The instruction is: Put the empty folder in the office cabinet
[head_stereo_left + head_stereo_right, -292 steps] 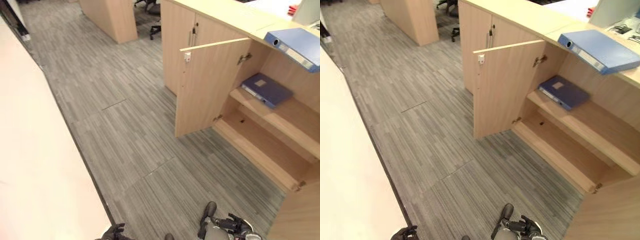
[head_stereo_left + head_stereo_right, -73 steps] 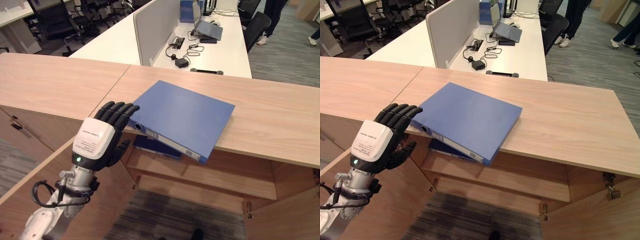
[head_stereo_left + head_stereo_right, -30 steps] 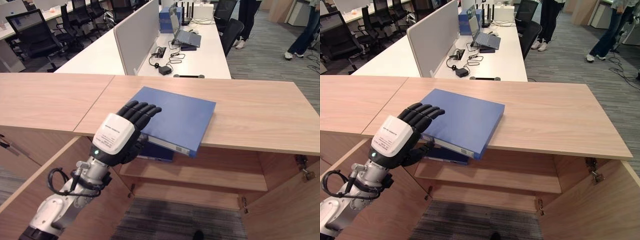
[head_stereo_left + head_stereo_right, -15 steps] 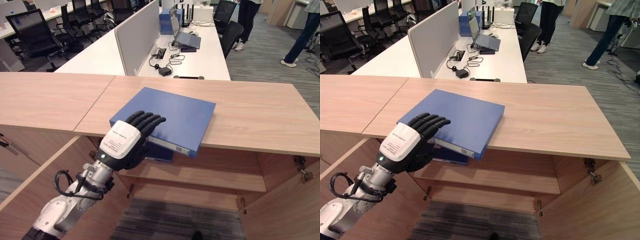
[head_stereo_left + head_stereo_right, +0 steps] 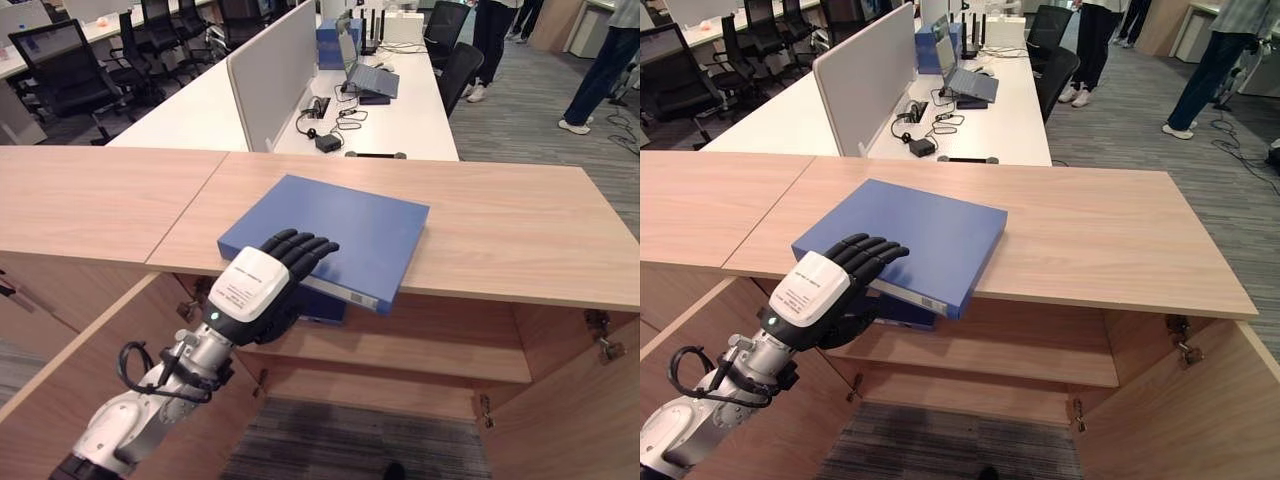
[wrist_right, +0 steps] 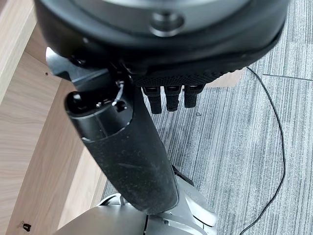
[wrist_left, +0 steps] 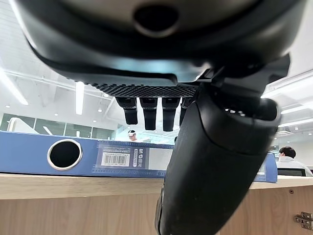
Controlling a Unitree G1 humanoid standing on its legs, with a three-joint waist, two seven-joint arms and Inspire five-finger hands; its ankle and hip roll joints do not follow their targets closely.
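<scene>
We found the flat blue lever-arch folder [image 5: 330, 233] lying on the pale wooden worktop [image 5: 520, 230] that forms the top of the open office cabinet [image 5: 1040, 355], its labelled spine jutting a little past the front edge. Our left hand [image 5: 262, 285] was at that near edge — dark fingers [image 5: 875, 250] laid straight over the blue cover, thumb out in front of and below the spine in the left wrist view. The fingers were not curled round the folder, so we judged the hand still released, a reach rather than a grip. Our right hand [image 6: 146, 98] hung low beside a wooden panel over the grey striped carpet [image 6: 254, 137], its fingers relaxed and empty.

Below the worktop, both wooden cabinet doors [image 5: 1180, 410] stood swung wide, and the upper wooden shelf [image 5: 1010, 350] already carried a second dark blue folder [image 5: 898, 310], lying just under the first one's spine.

So, by our reading, the task was barely begun: the cabinet was open and the hand on the folder, but the grasp, the lift off the worktop and the placing on a shelf all remained — room showed on the shelf to the right.
</scene>
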